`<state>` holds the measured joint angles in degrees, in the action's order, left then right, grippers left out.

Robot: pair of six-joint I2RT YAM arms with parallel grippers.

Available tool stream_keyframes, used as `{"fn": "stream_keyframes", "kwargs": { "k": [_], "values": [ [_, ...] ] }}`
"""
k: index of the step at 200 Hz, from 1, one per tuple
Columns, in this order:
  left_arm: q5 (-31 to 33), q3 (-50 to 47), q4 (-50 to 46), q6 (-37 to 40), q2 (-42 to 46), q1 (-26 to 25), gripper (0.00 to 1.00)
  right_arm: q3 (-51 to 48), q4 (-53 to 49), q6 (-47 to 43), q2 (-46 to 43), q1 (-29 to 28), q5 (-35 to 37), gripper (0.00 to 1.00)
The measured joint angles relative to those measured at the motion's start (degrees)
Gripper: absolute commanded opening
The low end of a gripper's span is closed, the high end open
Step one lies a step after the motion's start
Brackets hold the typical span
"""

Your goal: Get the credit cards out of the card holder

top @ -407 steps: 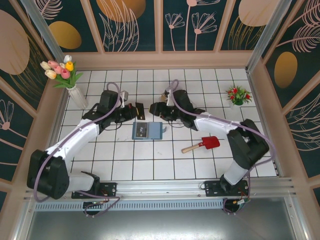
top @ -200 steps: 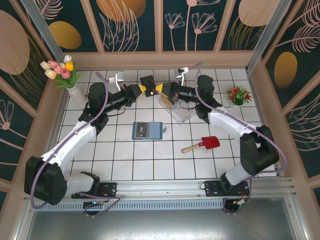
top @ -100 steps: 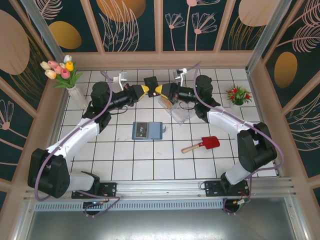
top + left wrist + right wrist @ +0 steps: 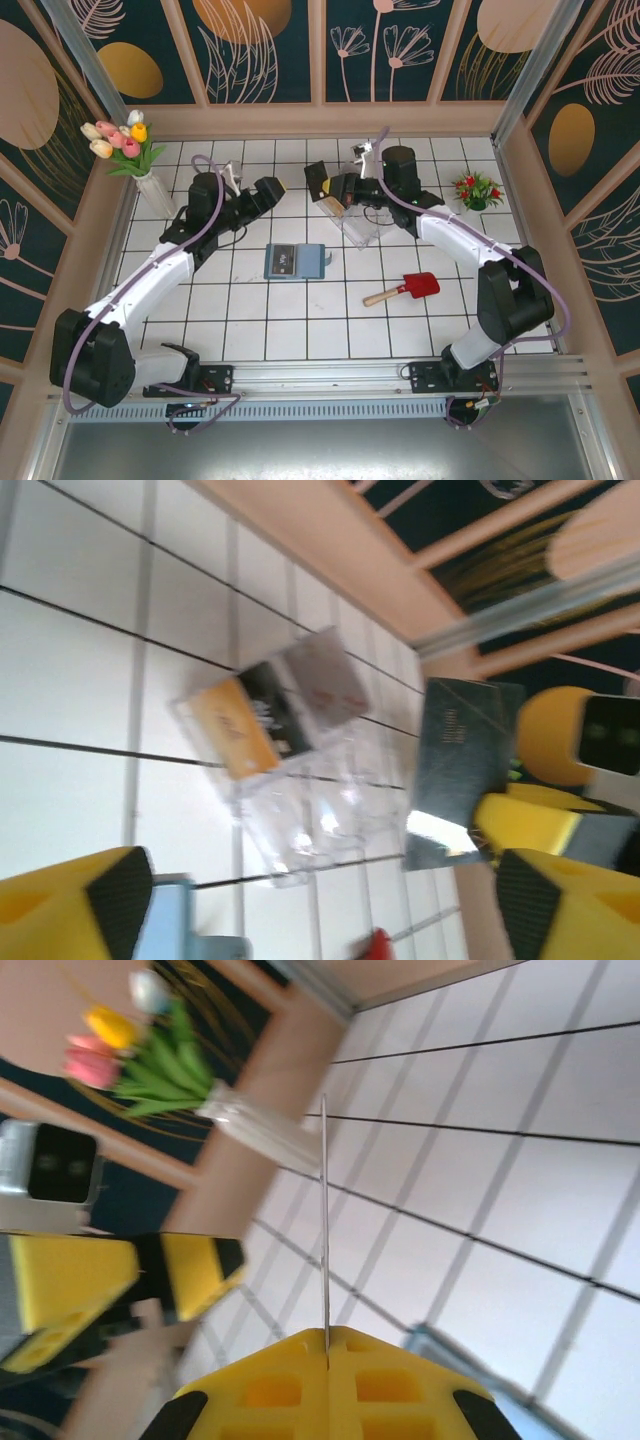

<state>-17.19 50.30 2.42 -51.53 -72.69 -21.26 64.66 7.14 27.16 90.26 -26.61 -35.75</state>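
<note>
Handover looks to be the step in hand. The right claw (image 4: pixel 328 186) is pinched tight on a dark card (image 4: pixel 455 755), held up off the table over the far tiles. The left claw (image 4: pixel 270 189) stands just beside it, jaws wide apart and nothing between them. In the right wrist view the card shows edge-on, a thin line rising out of the closed yellow fingers (image 4: pixel 270 1380). In the left wrist view its flat face shows, with the right claw clamped on its lower end.

The holder (image 4: pixel 295 261) lies flat and open on the table, nearer the arms and well apart from both claws. A dark patch with pale marks sits on its left half — it may be another card in its slot, though I cannot tell for sure. Just beside the right claw in the top view lies a clear box (image 4: pixel 365 230), with a tan card (image 4: pixel 228 728) and something dark inside.

So at least one card is out, and the job looks partly done. Next, the right arm would likely carry the dark card over the box, bring it low and open up — a thin card gripped by one end can twist or flutter aside if dropped from height. The empty left claw is well placed to go to the holder for whatever remains
</note>
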Motion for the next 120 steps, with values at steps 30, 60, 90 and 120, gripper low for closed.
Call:
{"fn": "stream_keyframes", "kwargs": {
  "k": [30,60,90,120],
  "values": [
    [6.6,-2.1,-4.0,2.3,0.0,0.0,0.99,1.6,-7.4,-13.3,-0.1,-0.1,7.9,0.0],
    [11.4,-3.6,-6.5,4.0,0.0,0.0,0.99,6.1,-13.4,-24.6,0.7,-1.2,15.1,0.0],
    [13.7,-4.2,-8.1,5.5,-0.1,0.0,0.99,12.9,-17.0,-31.4,5.2,-2.8,20.4,0.0],
    [14.8,-4.3,-8.9,6.9,-0.3,0.0,0.98,16.3,-20.6,-35.0,9.6,-3.0,22.9,0.0]
  ]
}}
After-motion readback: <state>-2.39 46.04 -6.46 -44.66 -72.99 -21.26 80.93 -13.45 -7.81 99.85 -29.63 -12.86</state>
